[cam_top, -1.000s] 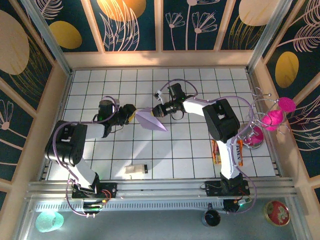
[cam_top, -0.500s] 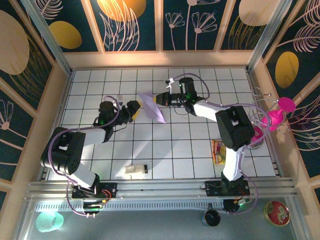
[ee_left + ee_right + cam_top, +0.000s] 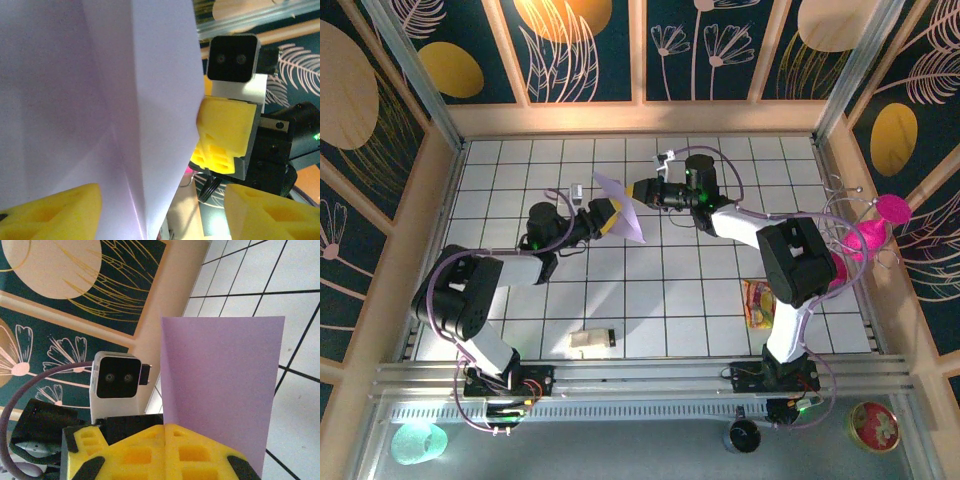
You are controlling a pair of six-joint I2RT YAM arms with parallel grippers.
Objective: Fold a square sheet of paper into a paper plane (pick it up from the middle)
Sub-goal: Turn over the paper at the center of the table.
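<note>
Top external: right jaws clamped on folded paper; left jaws open, paper alongside.

Folded sheet of paper above the table, between left gripper and right gripper; snack packet nearer, right.

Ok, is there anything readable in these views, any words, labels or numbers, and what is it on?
No text can be read in any view.
On the snack packet: colourful print, too small to read.
On the round red object: too small and blurred to tell.
On the folded lilac paper: blank, no print.
On the white block: no markings visible.
</note>
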